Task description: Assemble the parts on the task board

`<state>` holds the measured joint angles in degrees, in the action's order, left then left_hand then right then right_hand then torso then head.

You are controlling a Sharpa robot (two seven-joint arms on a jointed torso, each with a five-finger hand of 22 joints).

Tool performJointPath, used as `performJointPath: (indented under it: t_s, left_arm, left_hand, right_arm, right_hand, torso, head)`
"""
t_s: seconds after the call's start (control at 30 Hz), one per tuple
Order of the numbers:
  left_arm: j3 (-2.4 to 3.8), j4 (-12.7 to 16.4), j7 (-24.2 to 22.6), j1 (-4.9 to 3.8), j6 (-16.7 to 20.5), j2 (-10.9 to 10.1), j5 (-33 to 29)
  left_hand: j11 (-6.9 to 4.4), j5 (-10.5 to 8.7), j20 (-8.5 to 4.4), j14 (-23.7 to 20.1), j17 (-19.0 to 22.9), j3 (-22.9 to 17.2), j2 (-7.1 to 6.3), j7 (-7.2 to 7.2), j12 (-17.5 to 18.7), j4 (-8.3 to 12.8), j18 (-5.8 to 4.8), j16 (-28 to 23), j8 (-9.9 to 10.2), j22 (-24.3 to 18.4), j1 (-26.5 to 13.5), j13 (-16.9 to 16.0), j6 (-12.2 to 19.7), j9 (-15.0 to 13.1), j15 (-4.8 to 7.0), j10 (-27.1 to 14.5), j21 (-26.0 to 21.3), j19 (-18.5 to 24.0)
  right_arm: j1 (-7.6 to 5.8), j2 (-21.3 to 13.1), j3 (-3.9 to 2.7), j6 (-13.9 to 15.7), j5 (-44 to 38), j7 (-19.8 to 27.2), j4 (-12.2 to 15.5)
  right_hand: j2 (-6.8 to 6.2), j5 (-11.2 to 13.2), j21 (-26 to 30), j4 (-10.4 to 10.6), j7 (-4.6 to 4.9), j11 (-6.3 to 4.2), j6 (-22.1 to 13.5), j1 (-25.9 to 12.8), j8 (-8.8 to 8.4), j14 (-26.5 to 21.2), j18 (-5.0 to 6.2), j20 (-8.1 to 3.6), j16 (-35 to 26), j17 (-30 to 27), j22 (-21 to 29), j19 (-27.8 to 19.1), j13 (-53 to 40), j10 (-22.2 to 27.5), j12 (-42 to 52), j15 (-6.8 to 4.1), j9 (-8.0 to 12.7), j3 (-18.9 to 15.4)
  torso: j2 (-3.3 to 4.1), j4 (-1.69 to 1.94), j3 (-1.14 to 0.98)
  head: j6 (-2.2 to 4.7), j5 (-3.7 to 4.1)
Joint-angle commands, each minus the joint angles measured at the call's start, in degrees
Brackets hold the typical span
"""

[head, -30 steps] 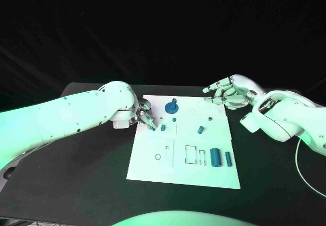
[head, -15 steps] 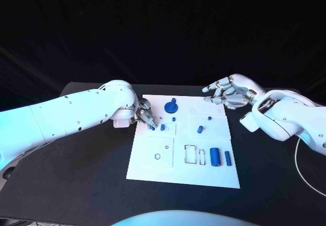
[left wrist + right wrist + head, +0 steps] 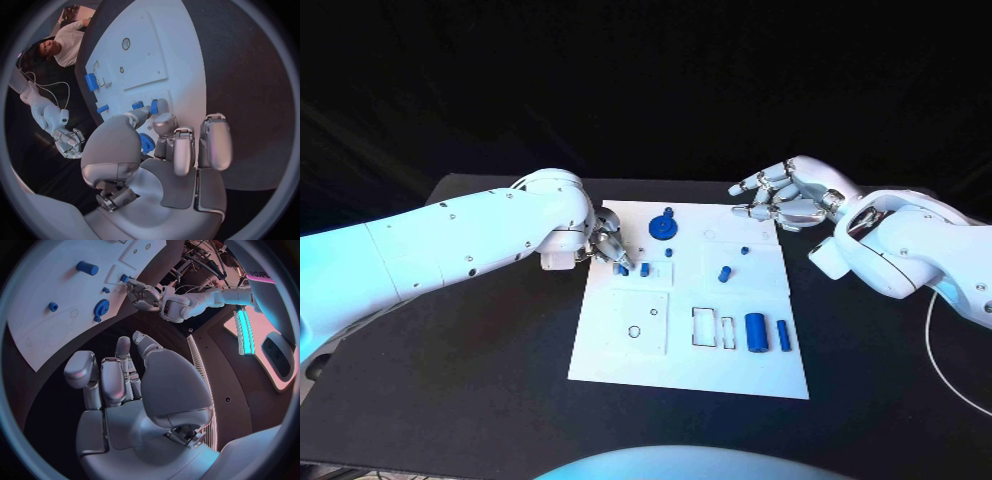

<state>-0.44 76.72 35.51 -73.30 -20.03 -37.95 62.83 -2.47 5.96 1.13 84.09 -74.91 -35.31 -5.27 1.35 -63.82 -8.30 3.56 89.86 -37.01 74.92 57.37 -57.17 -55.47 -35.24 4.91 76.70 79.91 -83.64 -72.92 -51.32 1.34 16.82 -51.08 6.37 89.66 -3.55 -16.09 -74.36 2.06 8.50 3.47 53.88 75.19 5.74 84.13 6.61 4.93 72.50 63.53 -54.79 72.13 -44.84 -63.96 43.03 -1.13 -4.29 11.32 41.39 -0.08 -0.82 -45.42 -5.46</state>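
Black table (image 3: pixel 473 340), upright peg (image 3: pixel 622 268) in left hand (image 3: pixel 606 246)

Task board (image 3: pixel 661 340): white rectangular plate lying flat, marked with outlined recesses and small holes, its far left edge beneath the left hand (image 3: pixel 606 247); small blue peg (image 3: pixel 622 268) at that hand's fingertips, a second short peg (image 3: pixel 645 269) just beside it; round blue knob (image 3: pixel 664 229) near the same hand, towards the board's far edge; tilted blue cylinder (image 3: pixel 726 274) between the two hands; larger blue cylinder (image 3: pixel 756 333) and slim blue bar (image 3: pixel 783 336) side by side, well apart from the right hand (image 3: pixel 776 197).
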Motion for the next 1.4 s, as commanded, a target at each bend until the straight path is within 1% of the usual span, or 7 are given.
performJointPath:
  t_s: [0.03,0.3,0.47,0.77,1.0,1.27,1.4]
  left_arm:
    - [-0.46,-0.03,1.09,0.61,-2.53,0.26,0.56]
    - [-0.46,-0.15,1.16,0.61,-1.86,0.46,0.77]
    - [-0.46,-0.19,1.19,0.61,-1.8,0.53,0.81]
    - [-0.47,-0.21,1.23,0.61,-1.6,0.58,0.83]
    - [-0.46,0.1,1.04,0.61,-0.2,0.46,0.83]
    - [-0.42,0.64,0.9,0.62,1.22,0.06,0.83]
    - [-0.32,1.35,0.53,0.61,3.27,-0.62,0.81]
  left_hand:
    - [0.06,-0.34,0.01,5.91,-15.09,0.71,-0.08,0.03,-0.35,-0.1,-0.7,0.14,0.26,4.81,-0.79,-0.2,-0.44,0.13,0.41,0.56,0.37,-0.99]
    - [-0.06,-0.39,-0.1,5.91,-15.09,3.09,-0.17,-0.11,-0.84,-1.27,-0.84,0.14,0.51,5.39,-2.53,-0.87,-1.28,0.55,0.51,1.13,0.83,-1.31]
    - [-0.1,-0.44,-0.15,5.91,-15.09,4.73,-0.16,-0.15,-0.97,-2.03,-0.88,0.14,0.66,5.59,-3.39,-1.08,-1.68,0.77,0.55,1.34,0.95,-1.41]
    - [-0.18,-0.55,-0.22,5.91,-15.09,9.88,-0.58,-0.27,-1.13,-3.74,-0.95,0.14,0.96,5.95,-4.91,-1.47,-2.35,1.18,0.61,1.68,1.13,-1.58]
    - [-0.29,-0.52,-0.29,5.91,-15.09,12.29,-0.38,-0.41,-1.37,-4.5,-1.02,0.14,1.03,6.27,-4.93,-1.86,-2.67,1.31,0.69,1.97,1.36,-1.74]
    - [-0.38,-0.51,-0.37,5.91,-15.09,14.06,-0.33,-0.51,-1.41,-5.22,-1.04,0.14,1.05,6.36,-4.95,-1.98,-2.89,1.39,0.78,2.13,1.38,-1.79]
    - [-0.4,-0.48,-0.42,5.91,-15.09,15.7,-0.41,-0.51,-1.07,-5.97,-0.97,0.14,1.14,6.18,-5.07,-1.68,-2.88,1.47,0.82,2.02,1.13,-1.69]
  right_arm:
    - [0.03,-0.01,0.0,-0.68,-0.29,0.36,0.13]
    - [0.03,-0.05,0.0,-0.67,-0.28,0.36,0.2]
    - [0.03,-0.12,0.0,-0.69,-0.28,0.33,0.28]
    - [0.03,-0.2,0.0,-0.77,-0.28,0.33,0.37]
    - [0.02,-0.2,0.0,-0.83,-0.28,0.34,0.35]
    - [0.02,-0.19,0.0,-0.88,-0.28,0.36,0.3]
    - [0.02,-0.18,0.0,-0.91,-0.28,0.38,0.26]
  right_hand:
    - [0.34,-0.25,0.34,-0.04,0.27,-0.01,0.13,-0.15,0.31,0.73,0.3,0.11,-0.19,-0.09,0.05,-0.39,0.06,0.51,-0.13,0.08,0.09,0.28]
    - [0.34,-0.25,0.34,-0.04,0.27,-0.01,0.13,-0.15,0.31,0.73,0.3,0.11,-0.19,-0.09,0.05,-0.39,0.06,0.51,-0.13,0.08,0.09,0.28]
    - [0.34,-0.25,0.34,-0.04,0.27,-0.01,0.13,-0.15,0.31,0.73,0.3,0.11,-0.19,-0.09,0.05,-0.39,0.06,0.51,-0.13,0.08,0.09,0.28]
    - [0.34,-0.25,0.34,-0.04,0.27,-0.01,0.13,-0.15,0.31,0.73,0.3,0.11,-0.19,-0.09,0.05,-0.39,0.06,0.51,-0.13,0.08,0.09,0.28]
    - [0.31,-0.27,0.38,-0.03,0.27,-0.02,0.15,-0.19,0.34,0.72,0.31,0.11,-0.29,-0.21,0.1,-0.4,0.06,0.48,-0.09,0.08,0.09,0.32]
    - [0.31,-0.27,0.39,-0.03,0.26,-0.02,0.16,-0.21,0.35,0.71,0.31,0.11,-0.33,-0.25,0.12,-0.41,0.06,0.48,-0.07,0.08,0.09,0.33]
    - [0.31,-0.27,0.39,-0.03,0.26,-0.02,0.16,-0.21,0.35,0.71,0.31,0.11,-0.33,-0.25,0.12,-0.41,0.06,0.48,-0.07,0.08,0.09,0.33]
  torso:
    - [0.01,0.0,-0.04]
    - [-0.01,-0.05,-0.06]
    - [-0.01,0.01,-0.04]
    - [0.0,0.0,0.0]
    - [0.0,-0.01,0.03]
    - [0.0,-0.01,0.04]
    - [0.0,0.02,0.05]
  head:
    - [-0.07,0.07]
    - [-0.04,0.1]
    - [-0.09,0.16]
    - [-0.04,0.13]
    - [-0.02,0.2]
    - [-0.01,0.25]
    - [0.02,0.34]
